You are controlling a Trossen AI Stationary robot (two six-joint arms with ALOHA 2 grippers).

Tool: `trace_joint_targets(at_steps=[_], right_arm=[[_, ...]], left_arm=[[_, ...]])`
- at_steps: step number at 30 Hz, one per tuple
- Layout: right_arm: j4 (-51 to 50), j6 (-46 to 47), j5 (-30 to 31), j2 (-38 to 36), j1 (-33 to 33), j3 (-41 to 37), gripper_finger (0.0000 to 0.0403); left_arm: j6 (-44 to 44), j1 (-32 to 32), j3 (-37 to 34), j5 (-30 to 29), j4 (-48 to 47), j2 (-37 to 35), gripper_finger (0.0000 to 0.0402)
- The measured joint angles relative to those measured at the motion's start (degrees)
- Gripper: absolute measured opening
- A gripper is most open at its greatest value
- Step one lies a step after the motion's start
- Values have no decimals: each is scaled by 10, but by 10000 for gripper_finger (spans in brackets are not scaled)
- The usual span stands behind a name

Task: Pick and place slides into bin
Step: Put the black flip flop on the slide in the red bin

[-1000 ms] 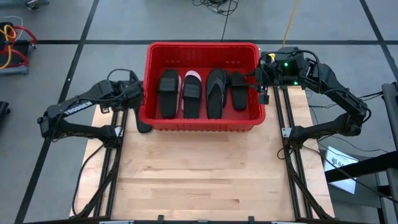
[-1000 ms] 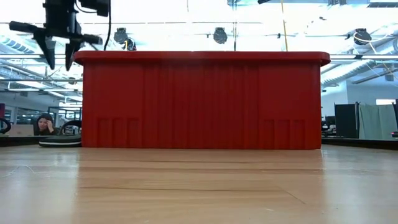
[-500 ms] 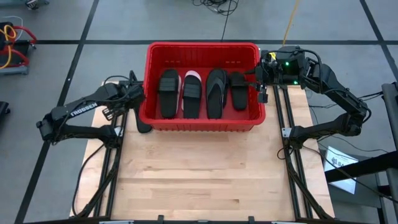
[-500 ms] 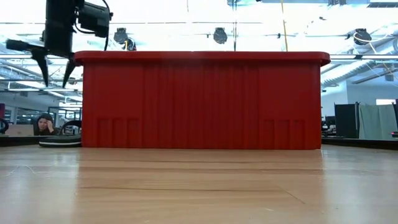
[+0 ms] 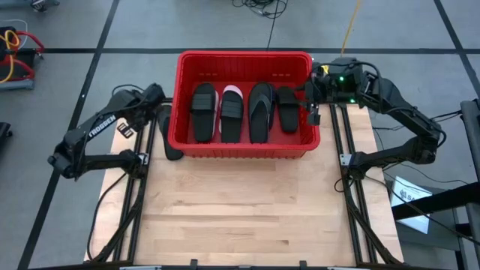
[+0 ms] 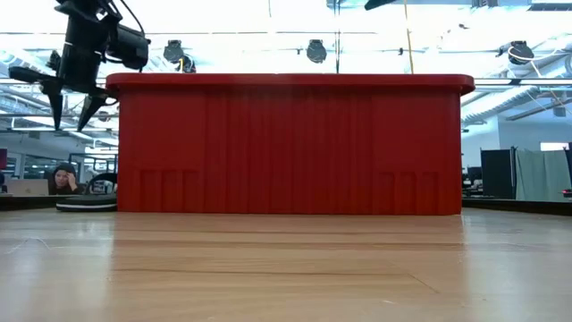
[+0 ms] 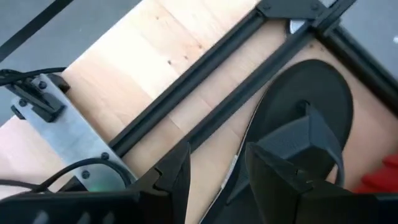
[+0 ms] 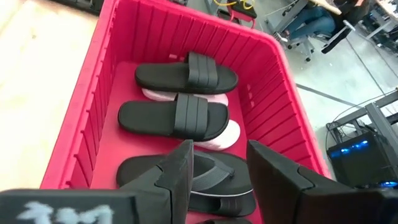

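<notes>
Slides [image 5: 240, 112] fill the red bin [image 5: 244, 148], four across; one black flip-flop [image 5: 168, 139] waits on the counter [image 5: 240, 210] at the bin's nine o'clock. Left pincer [image 6: 70, 97] hangs above it, partly open and empty; right pincer [image 5: 313, 112], parted and empty, hovers at three o'clock.

Left arm [image 5: 97, 135]: matte black links, white lettering along forearm, thin black cables.
Right arm [image 5: 397, 112]: matte black, green indicator light on wrist housing.
Claw fingers [image 7: 177, 171]: dark, angular, wedge-shaped.
</notes>
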Motion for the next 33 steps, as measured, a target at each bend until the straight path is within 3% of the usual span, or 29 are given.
trace_joint_targets(at_steps=[6,22,28,33], right_arm=[[13,-28,0,0,0,-33,141],[52,-28,1,-7,0,-39,141],[53,-28,1,-11,0,-39,141],[59,-28,1,-11,0,-39,141]], left_arm=[[77,41,0,54,19,16,147],[154,86,0,100,84,137,147],[291,101,0,130,116,172,147],[349,107,1,135,141,193,147]])
